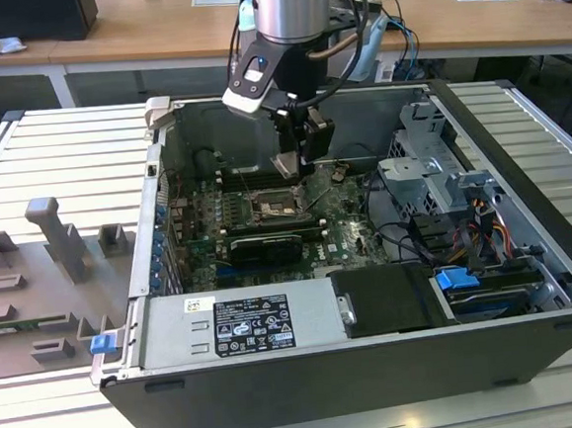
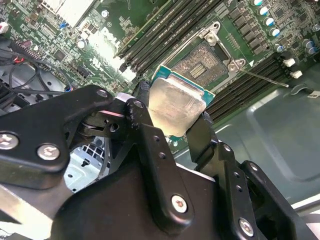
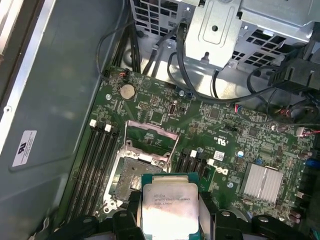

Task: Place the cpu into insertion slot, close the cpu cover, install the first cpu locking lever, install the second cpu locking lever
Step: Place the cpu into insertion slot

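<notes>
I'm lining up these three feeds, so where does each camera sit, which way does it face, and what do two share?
Exterior view: off the arm, above the open computer case, looking down into it; shows the arm and gripper.
Second wrist view: at the wrist, looking along the black fingers to the cpu they clamp, insertion slot beyond.
First wrist view: at the wrist, looking past fingers and cpu to the raised cpu cover.
Shared: both wrist views show cpu and insertion slot.
</notes>
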`<state>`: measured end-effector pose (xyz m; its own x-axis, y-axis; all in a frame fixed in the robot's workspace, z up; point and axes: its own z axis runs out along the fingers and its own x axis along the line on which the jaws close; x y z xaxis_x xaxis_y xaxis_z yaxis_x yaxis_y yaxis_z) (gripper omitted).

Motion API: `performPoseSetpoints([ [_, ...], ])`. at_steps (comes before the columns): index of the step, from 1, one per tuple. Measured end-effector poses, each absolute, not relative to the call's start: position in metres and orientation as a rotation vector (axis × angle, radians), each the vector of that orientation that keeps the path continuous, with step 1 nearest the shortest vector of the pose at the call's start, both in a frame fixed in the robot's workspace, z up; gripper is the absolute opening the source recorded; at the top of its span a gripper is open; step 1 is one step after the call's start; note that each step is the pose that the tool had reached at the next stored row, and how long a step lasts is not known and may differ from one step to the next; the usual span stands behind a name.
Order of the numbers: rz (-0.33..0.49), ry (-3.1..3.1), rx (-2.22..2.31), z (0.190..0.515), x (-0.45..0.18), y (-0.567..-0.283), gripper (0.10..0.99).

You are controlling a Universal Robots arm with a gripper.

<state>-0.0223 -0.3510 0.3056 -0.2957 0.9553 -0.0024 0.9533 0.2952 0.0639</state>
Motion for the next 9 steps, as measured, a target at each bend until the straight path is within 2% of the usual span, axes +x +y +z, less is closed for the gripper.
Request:
performPoseSetpoints([
  [9, 0.068, 2.501, 1.848, 0.2942, -0.0222, -0.351, 0.541],
])
